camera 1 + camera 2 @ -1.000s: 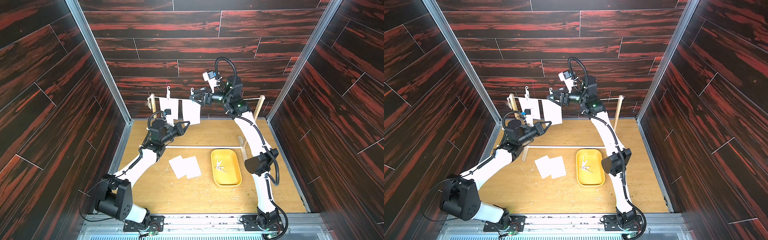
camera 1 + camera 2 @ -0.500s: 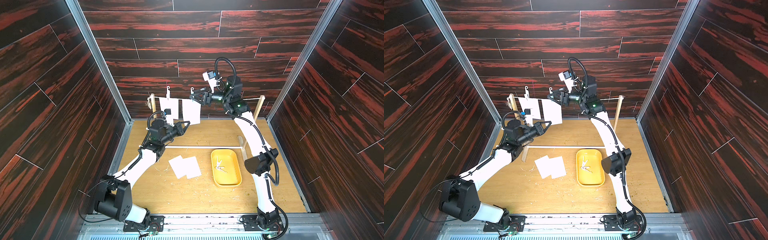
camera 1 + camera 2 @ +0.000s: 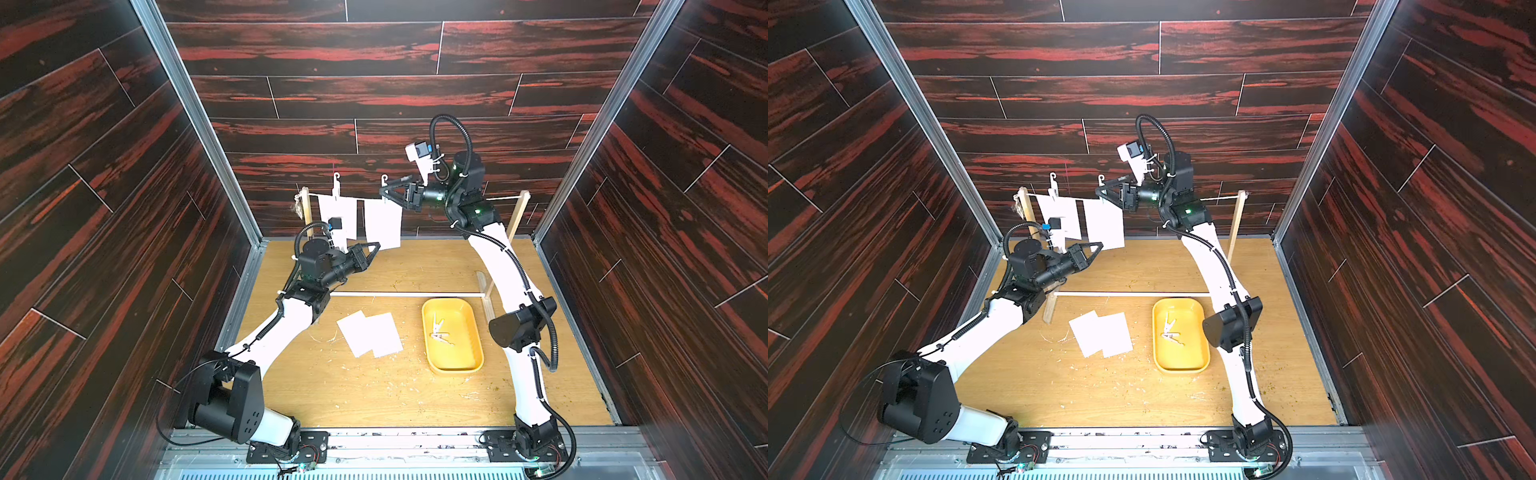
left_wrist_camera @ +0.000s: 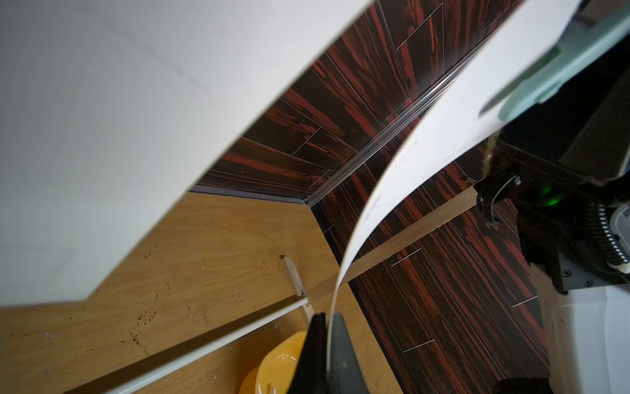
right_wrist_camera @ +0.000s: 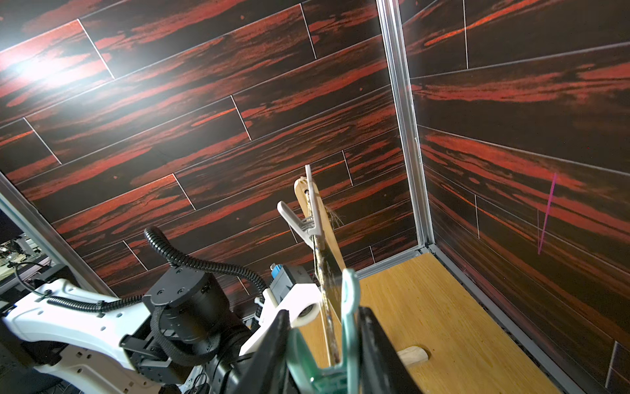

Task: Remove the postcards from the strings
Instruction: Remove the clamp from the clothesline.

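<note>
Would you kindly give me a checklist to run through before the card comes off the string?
1. Lower edge of the hanging postcard held in the shut left claw: ok.
2. Its clothespin pinched by the right claw: not yet.
3. That clothespin opened enough to free the card: cannot tell.
4. The second hanging postcard pinned to the string: ok.
5. Room in the yellow tray for another pin: ok.

The light-wood tabletop [image 3: 374,395] bears two overlapping postcards [image 3: 370,334], a yellow tray [image 3: 455,369] and a wooden stand [image 3: 484,291].
</note>
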You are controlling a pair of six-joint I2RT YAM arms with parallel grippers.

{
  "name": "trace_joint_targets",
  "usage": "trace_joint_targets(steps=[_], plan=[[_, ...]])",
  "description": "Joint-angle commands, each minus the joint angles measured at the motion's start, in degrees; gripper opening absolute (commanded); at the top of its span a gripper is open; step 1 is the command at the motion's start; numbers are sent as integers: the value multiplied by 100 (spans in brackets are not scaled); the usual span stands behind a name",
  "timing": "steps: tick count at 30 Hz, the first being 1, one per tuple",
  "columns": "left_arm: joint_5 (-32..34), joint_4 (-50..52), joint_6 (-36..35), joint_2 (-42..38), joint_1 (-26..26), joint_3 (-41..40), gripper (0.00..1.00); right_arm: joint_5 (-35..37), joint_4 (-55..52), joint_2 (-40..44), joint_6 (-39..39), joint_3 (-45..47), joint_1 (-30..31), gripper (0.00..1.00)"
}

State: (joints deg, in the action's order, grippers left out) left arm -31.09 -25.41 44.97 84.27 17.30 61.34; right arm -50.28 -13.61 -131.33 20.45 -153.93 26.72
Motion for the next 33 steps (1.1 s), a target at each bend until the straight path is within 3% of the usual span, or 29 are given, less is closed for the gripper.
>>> trace_joint_targets(steps=[1, 33], plan=[[-46, -155, 31, -196, -25, 43, 0, 16, -39, -227, -84, -135, 53, 32], [-359, -113, 90, -683, -30, -969, 0, 1107, -6, 536, -252, 40, -103, 31]])
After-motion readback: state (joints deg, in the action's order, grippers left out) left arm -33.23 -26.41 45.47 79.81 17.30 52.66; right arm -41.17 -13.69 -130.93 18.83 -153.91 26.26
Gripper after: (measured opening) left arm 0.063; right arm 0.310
